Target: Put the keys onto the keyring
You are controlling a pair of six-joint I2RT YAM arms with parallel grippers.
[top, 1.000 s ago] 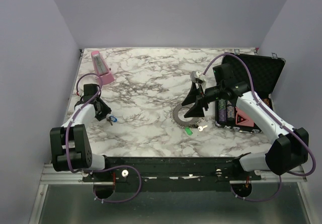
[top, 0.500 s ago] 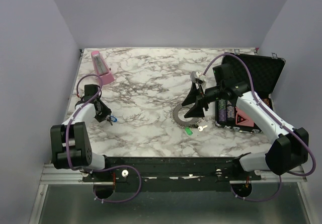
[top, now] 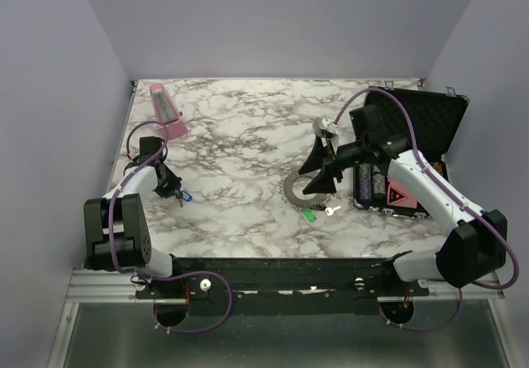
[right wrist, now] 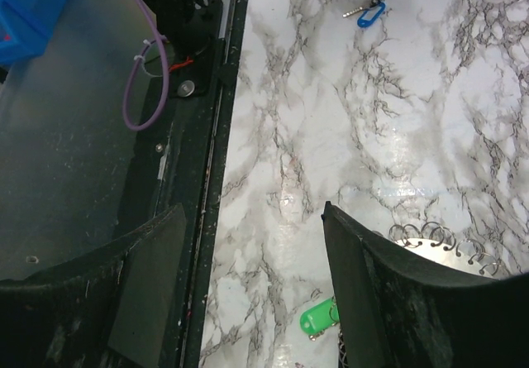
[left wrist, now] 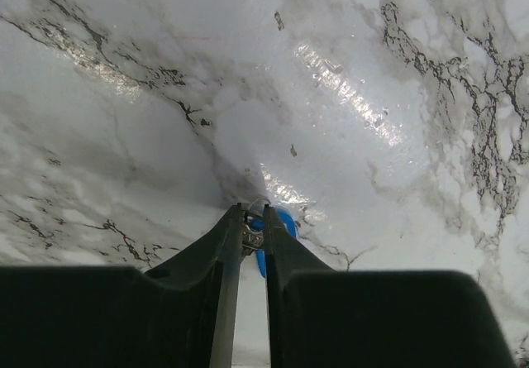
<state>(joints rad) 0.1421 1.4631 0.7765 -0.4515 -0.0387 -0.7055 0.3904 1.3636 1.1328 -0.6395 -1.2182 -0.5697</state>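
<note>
On the marble worktop, the right fingers hang wide apart and empty above the toothed keyring, with the green key just beside it. Far to the left, the left fingers have narrowed over the last second. They now seem to pinch the blue key at their tips. That key is probably secured, though well apart from the keyring.

Toothed grey keyring lies flat near centre; green key and silver key at its 5 o'clock; blue key far at 9.
</note>
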